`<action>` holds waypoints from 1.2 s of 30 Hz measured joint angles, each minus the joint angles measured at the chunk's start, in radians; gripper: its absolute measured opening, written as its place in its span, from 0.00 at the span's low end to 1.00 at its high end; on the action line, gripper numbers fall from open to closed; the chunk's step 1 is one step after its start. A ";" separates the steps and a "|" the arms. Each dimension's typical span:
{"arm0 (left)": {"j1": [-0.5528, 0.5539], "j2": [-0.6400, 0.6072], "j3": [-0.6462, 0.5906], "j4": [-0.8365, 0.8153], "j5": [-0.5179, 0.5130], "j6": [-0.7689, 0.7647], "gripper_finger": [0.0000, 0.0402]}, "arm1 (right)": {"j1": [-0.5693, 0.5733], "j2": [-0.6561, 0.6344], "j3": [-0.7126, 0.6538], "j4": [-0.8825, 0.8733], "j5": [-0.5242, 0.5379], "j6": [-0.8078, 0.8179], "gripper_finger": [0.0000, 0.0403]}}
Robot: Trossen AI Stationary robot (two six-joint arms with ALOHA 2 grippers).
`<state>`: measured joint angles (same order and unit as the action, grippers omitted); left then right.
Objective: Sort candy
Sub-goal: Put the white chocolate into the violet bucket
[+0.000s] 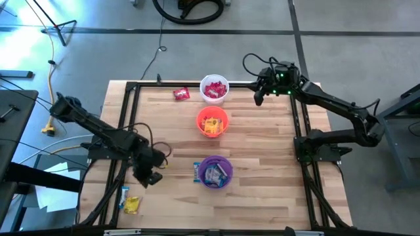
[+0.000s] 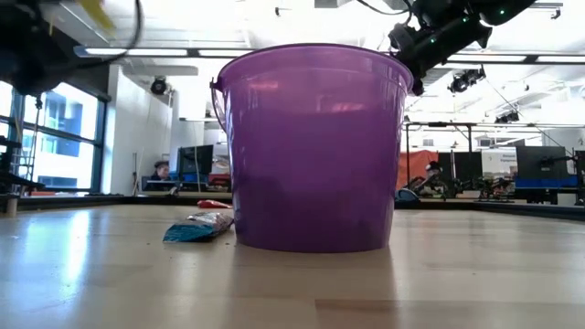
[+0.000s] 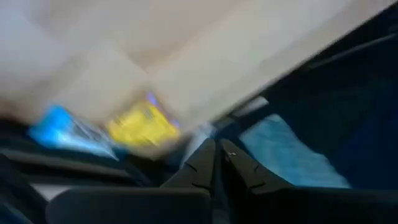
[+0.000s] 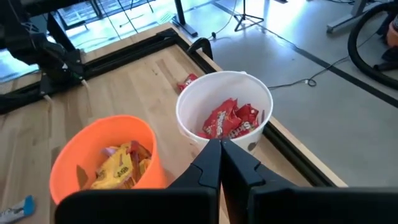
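Observation:
Three cups stand in a row down the table's middle: a white cup (image 1: 214, 90) with red candy (image 4: 230, 121), an orange cup (image 1: 212, 122) with yellow candy (image 4: 118, 165), and a purple cup (image 1: 215, 172) with blue-white candy. Loose candy lies flat on the wood: a red one (image 1: 181, 94) left of the white cup, a blue one (image 1: 196, 172) beside the purple cup, and a yellow one (image 1: 132, 205) with a blue one (image 1: 125, 195) at the near left. My left gripper (image 1: 149, 176) is shut above the wood, right of that near-left pair. My right gripper (image 1: 259, 98) is shut, right of the white cup.
A black frame (image 1: 125, 124) runs along the table's edges. The near-left yellow and blue candy lie close to its left rail. Bare wood (image 1: 262, 151) lies right of the cups. In the low view the purple cup (image 2: 315, 146) hides the other two cups.

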<state>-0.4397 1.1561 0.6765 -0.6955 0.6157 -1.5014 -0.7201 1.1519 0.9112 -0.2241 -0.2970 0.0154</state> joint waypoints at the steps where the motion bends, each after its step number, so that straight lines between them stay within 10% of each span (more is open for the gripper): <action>1: -0.021 0.000 0.001 0.024 0.010 -0.080 0.03 | 0.000 0.000 0.000 -0.003 0.000 -0.011 0.00; 9: -0.181 0.067 0.000 0.004 -0.008 -0.513 0.22 | 0.000 0.000 0.000 -0.003 0.000 -0.056 0.00; 21: -0.263 0.389 -0.002 -0.095 0.109 -0.425 0.32 | 0.000 0.000 0.000 -0.005 -0.004 -0.121 0.00; 36: -0.317 0.413 -0.057 -0.078 0.232 -0.376 0.32 | 0.000 0.000 0.000 -0.020 -0.054 -0.136 0.00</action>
<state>-0.7570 1.5691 0.6192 -0.7738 0.8481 -1.8771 -0.7204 1.1522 0.9112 -0.2439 -0.3511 -0.1209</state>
